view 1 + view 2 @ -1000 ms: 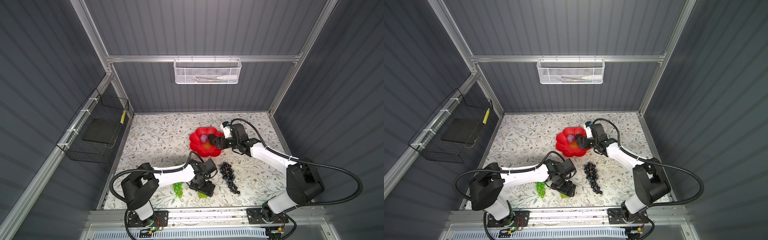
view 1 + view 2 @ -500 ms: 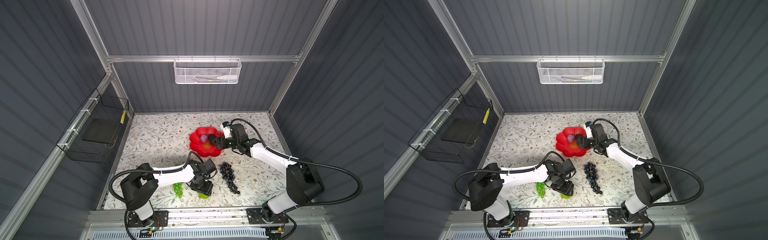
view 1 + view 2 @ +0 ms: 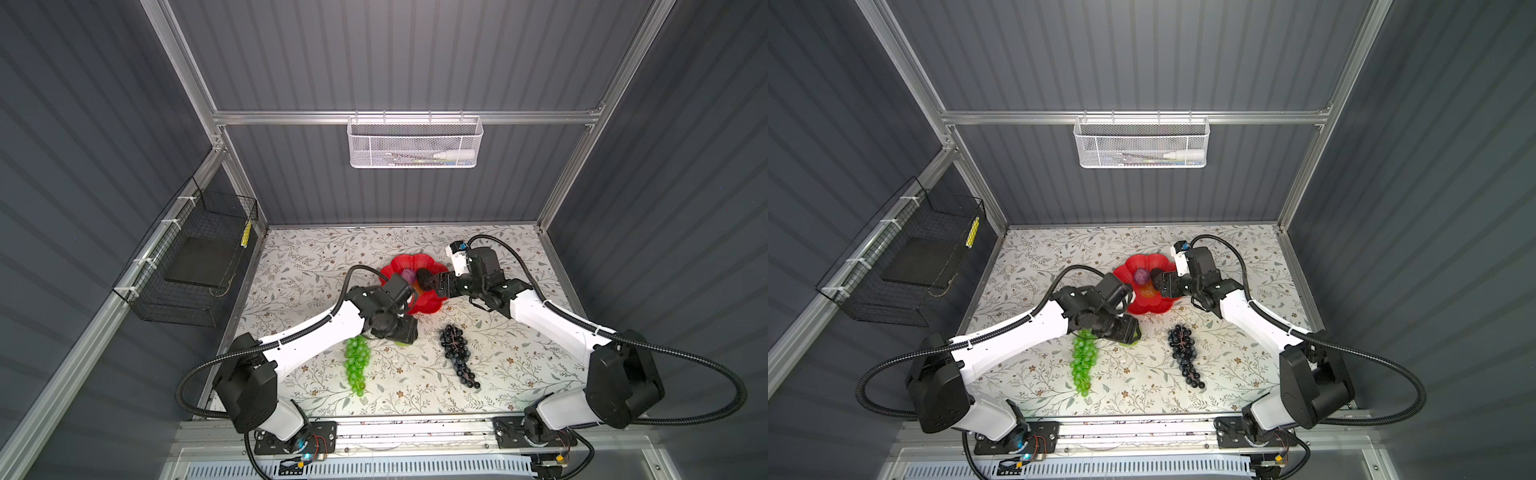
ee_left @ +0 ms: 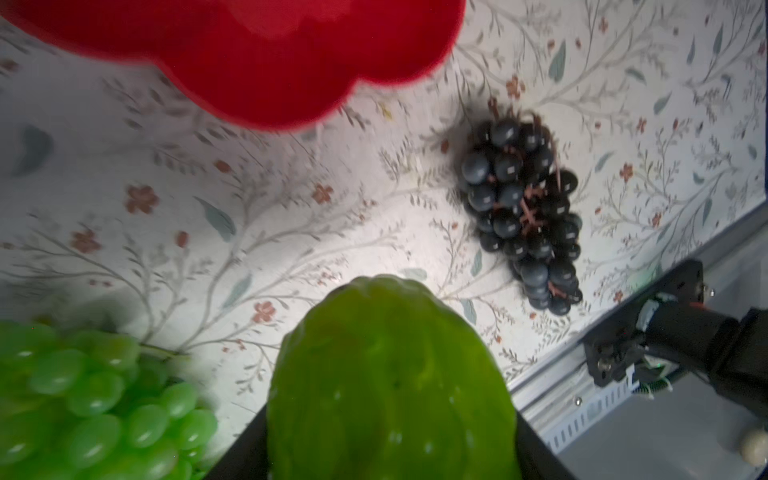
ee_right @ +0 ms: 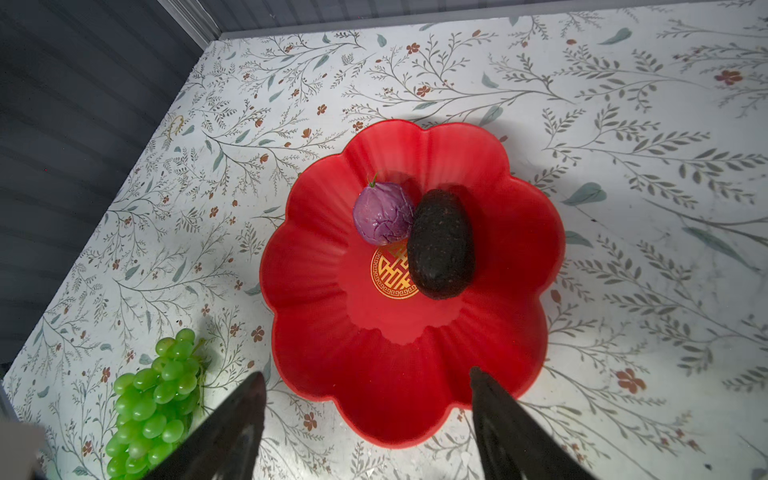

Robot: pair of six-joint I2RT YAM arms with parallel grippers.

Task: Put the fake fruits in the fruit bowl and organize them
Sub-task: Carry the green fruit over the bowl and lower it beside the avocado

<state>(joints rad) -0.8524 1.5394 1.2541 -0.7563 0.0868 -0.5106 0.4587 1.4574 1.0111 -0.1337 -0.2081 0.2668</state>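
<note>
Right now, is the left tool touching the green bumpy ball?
Touching. The left wrist view shows the green bumpy ball wedged between the left tool's fingers, flush both sides.

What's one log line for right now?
left gripper: shut on green bumpy ball | right gripper: open over red bowl | inside: avocado, purple fruit | outside: green grapes, dark grapes

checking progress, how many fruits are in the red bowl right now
2: a purple round fruit and a dark avocado, side by side near the middle of the bowl. None looks hidden.
</note>
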